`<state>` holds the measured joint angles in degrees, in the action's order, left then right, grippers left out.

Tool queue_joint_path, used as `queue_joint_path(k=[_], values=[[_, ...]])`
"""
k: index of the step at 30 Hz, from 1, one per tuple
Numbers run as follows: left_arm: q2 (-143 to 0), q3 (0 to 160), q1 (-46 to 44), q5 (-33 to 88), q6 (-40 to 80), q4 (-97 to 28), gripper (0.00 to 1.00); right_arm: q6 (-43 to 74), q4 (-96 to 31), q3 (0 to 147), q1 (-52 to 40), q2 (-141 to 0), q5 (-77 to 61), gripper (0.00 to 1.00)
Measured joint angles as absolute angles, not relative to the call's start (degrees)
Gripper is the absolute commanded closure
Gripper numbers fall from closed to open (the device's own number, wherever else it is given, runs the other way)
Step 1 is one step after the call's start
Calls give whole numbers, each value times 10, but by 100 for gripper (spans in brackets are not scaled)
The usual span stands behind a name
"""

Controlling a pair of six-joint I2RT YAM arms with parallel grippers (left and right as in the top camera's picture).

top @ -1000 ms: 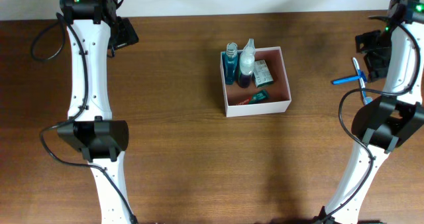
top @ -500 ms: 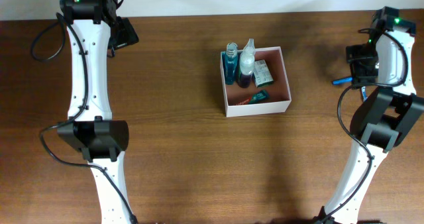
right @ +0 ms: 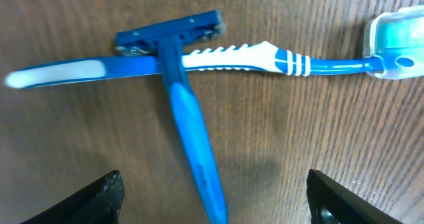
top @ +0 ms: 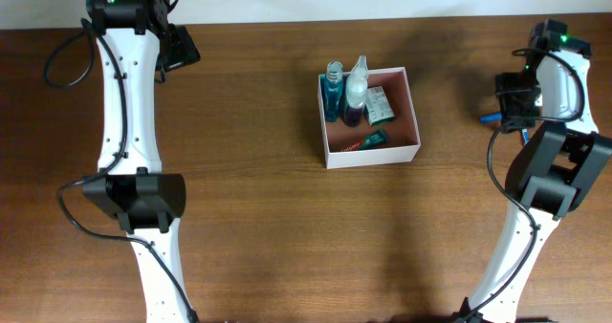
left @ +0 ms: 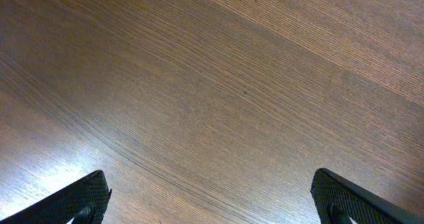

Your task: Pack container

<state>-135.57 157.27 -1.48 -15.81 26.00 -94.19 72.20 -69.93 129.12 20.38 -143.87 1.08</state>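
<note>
Since a second ago the right arm has swung inward and down over the blue toiletries near the table's [top: 249,199] right edge, so that from overhead they are now almost hidden beneath its wrist, while the left arm has not shifted. The left gripper [left: 209,207] hangs over bare wood at the far left corner, its jaws spread wide with nothing between them. The container [top: 373,155] sits at the table's centre, well apart from both grippers, already holding two bottles [top: 334,92], a green-and-white packet [top: 380,103] along its back and middle, and a small tube at its front. The right gripper [right: 213,203] hovers with its jaws wide, straddling the handle of a blue razor [right: 191,141], which lies across a toothbrush [right: 265,57]. The step in hand looks like picking the razor. To do it well, descend straight onto the handle's lower half, clear of the crossing point, so the jaws close on the razor alone and the toothbrush is not dragged along or pinched with it.
</note>
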Motion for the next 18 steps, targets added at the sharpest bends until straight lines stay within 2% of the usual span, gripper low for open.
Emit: queue_joint_path(k=[15,18], values=[[-1356,1573,-15,-158,260,-942,1,722,-699,1275,204,-1439,17,22],[-1356,1573,-15,-158,260,-942,1,722,-699,1275,204,-1439,17,26]])
